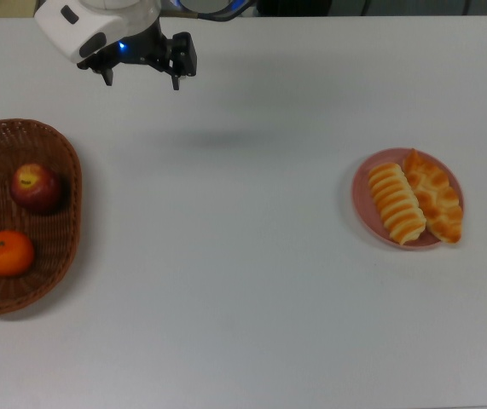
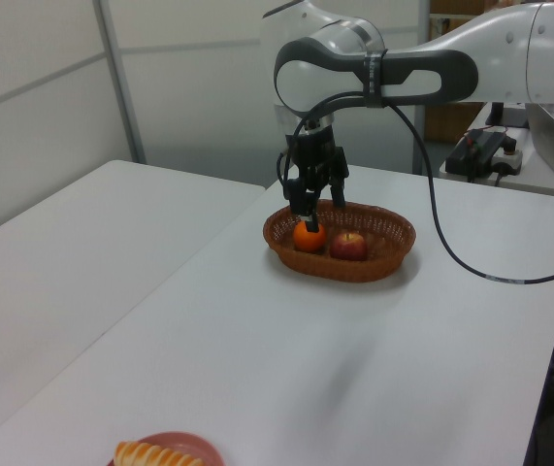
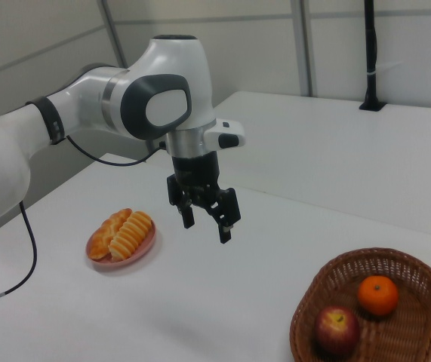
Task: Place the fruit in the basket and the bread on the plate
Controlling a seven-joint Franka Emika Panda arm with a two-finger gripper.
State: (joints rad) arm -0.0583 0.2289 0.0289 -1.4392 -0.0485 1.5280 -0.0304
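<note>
Across the top view, left to right: wicker basket [image 1: 64,170] holding apple [image 1: 35,187] and mandarin [image 1: 8,253]; gripper [image 1: 141,75] high over the bare table [image 1: 243,281], parted wide, carrying nothing; pink plate [image 1: 361,200] bearing ridged loaf [image 1: 396,204] and braided loaf [image 1: 433,195] side by side. Long axes of both loaves slanted from upper left to lower right, braided loaf's pointed tip toward the plate's upper rim. Task seemingly complete. Remaining risk judged slight: braided loaf overhanging the rim, liable to slip off if the table is jolted.
</note>
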